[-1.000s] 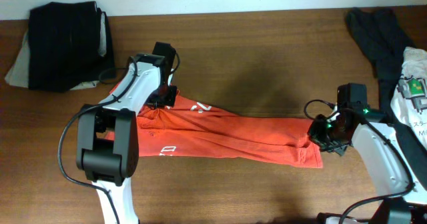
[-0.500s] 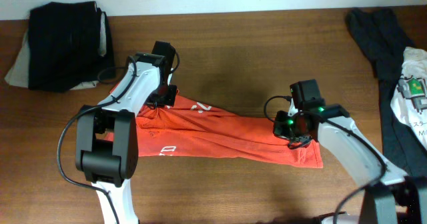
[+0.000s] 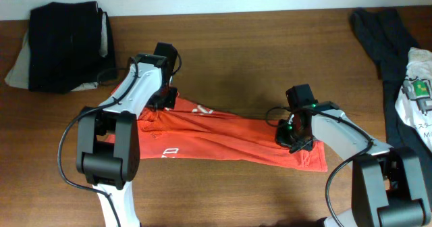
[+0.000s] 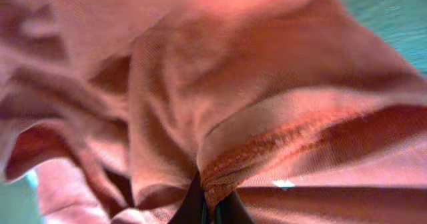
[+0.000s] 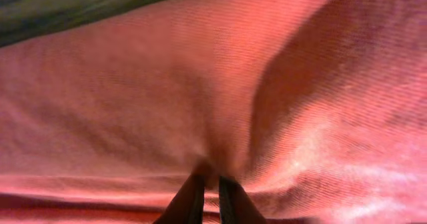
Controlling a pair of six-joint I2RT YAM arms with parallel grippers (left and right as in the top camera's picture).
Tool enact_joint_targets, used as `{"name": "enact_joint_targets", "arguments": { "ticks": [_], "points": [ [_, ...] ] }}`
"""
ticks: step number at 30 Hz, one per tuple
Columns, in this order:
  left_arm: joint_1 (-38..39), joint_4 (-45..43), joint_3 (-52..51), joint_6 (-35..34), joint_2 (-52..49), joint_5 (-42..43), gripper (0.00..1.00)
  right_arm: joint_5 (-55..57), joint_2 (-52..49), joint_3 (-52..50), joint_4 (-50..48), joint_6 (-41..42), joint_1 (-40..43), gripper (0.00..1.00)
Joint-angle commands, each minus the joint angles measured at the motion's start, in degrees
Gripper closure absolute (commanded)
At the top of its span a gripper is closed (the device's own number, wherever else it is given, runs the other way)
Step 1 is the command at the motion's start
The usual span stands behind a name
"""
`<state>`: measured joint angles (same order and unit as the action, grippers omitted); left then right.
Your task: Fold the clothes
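Wooden tabletop (image 3: 270, 51) below, the left claw (image 4: 208, 207) is clamped on bunched fabric and the right claw (image 5: 208, 194) is slightly open over a fold of the red-orange T-shirt (image 3: 229, 136) stretched between them, where thin pinches may slip if tugged.

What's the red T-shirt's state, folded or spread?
Neither: the red T-shirt lies bunched in a long creased strip, only the left gripper pinching it.
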<state>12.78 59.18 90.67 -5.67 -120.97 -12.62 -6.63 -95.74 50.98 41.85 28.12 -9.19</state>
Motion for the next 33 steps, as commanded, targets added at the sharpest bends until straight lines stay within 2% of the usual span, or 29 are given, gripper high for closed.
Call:
{"name": "enact_joint_targets", "arguments": {
  "ticks": [1, 15, 18, 21, 24, 25, 26, 33],
  "points": [
    [-2.1, 1.44, 1.11, -2.73, 2.03, -6.91, 0.99, 7.17, -1.11, -0.31, 0.98, 1.53, -0.07, 0.87],
    [-13.49, 3.93, 1.6, -6.69, 8.09, -6.67, 0.99, 7.37, -1.11, -0.31, 0.81, 2.58, -0.07, 0.87],
    [-13.92, 4.24, 1.97, -7.15, 11.63, -4.09, 0.99, 7.34, -1.11, -0.31, 0.61, 2.58, -0.07, 0.87],
    [-13.09, 2.99, 1.99, -5.99, 16.74, 2.25, 0.99, 7.34, -1.11, -0.31, 0.28, 2.6, -0.07, 0.87],
    [-11.69, 2.78, 1.99, -5.14, 19.43, 3.39, 0.99, 7.34, -1.11, -0.31, 0.33, 2.58, -0.07, 0.87],
    [-11.32, 2.78, 1.99, -5.16, 19.67, 3.39, 0.97, 7.34, -1.11, -0.31, 0.35, 2.58, -0.07, 0.87],
    [-11.08, 2.84, 1.99, -5.16, 19.69, 3.39, 0.84, 7.34, -1.11, -0.31, 0.35, 2.58, -0.07, 0.87],
    [-11.08, 4.92, 1.95, -5.22, 19.47, 1.62, 0.83, 7.37, -1.11, -0.31, 0.39, 2.56, -0.07, 0.87]
  ]
}}
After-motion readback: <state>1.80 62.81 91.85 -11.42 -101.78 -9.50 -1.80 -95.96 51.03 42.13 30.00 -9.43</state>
